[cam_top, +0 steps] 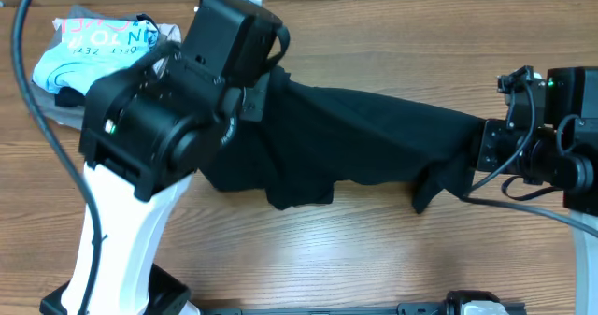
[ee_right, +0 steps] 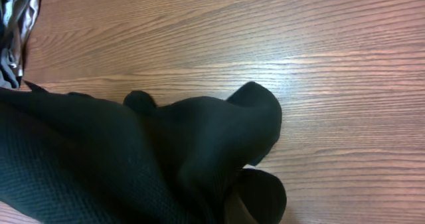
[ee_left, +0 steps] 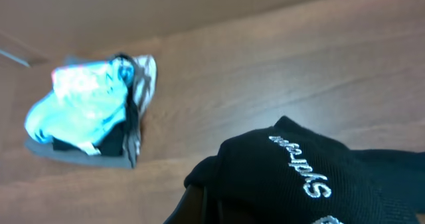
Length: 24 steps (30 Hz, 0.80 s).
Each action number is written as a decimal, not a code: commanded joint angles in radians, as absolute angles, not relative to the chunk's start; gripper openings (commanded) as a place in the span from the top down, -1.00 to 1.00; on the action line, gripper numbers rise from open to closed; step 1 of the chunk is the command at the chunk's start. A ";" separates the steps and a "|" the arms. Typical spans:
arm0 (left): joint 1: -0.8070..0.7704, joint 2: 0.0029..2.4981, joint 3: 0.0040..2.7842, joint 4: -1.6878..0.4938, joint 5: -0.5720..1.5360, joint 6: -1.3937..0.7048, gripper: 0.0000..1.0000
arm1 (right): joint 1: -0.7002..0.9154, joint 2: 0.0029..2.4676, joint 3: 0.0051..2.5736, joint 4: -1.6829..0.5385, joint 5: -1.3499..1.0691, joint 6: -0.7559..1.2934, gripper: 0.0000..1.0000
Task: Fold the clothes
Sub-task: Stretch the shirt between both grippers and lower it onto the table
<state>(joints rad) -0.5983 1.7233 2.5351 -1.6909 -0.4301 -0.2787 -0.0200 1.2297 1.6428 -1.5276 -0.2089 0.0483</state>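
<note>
The clothes are one black garment, stretched in the air between my two grippers across the middle of the wooden table, with its lower edge hanging in folds. My left gripper is shut on its left end. In the left wrist view the black fabric, with its white logo, drapes over the left gripper. My right gripper is shut on the right end. In the right wrist view bunched black fabric covers the right gripper, with one dark finger showing.
A light blue shirt with pink print lies on grey folded garments at the back left, also in the left wrist view. A bit of grey fabric shows at the top left of the right wrist view. Bare wooden table lies in front.
</note>
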 commanded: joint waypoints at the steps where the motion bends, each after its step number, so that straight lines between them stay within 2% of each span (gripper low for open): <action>1: -0.541 1.716 2.466 -1.689 -0.338 -0.302 0.91 | -0.028 1.256 1.643 -1.518 -0.203 0.040 0.92; 24: -0.423 1.717 2.156 -1.606 -0.340 -0.349 0.92 | -0.028 1.426 1.570 -1.391 -0.270 0.047 0.92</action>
